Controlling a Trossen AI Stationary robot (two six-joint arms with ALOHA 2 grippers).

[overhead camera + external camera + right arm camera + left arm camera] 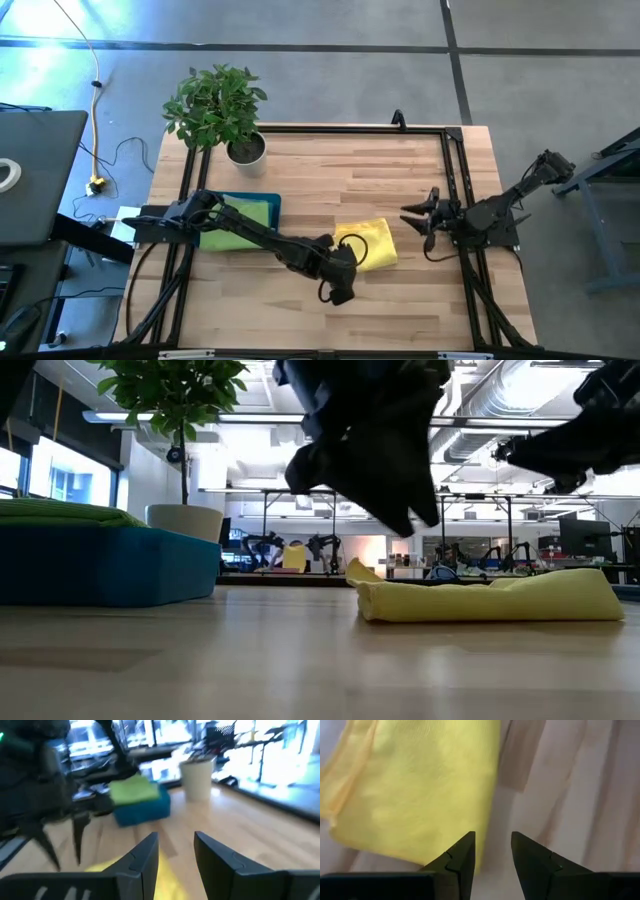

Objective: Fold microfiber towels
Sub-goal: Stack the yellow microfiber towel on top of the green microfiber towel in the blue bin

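A yellow microfiber towel [368, 243] lies folded flat on the wooden table [330, 170], right of centre; the low view shows it as a low pad [490, 598]. My left gripper [345, 275] hangs just above the table at the towel's near left corner. It is tipped down and open, and the towel's edge [420, 795] lies ahead of its fingers. My right gripper [418, 212] waits open by the table's right edge, clear of the towel. A lime green towel [240, 213] rests folded on the dark teal tray [272, 203].
A potted plant [222, 110] stands at the far left of the table, behind the tray. Black frame rails [450, 180] run along the table's far and right edges. Bare wood lies between the tray and the yellow towel and along the near edge.
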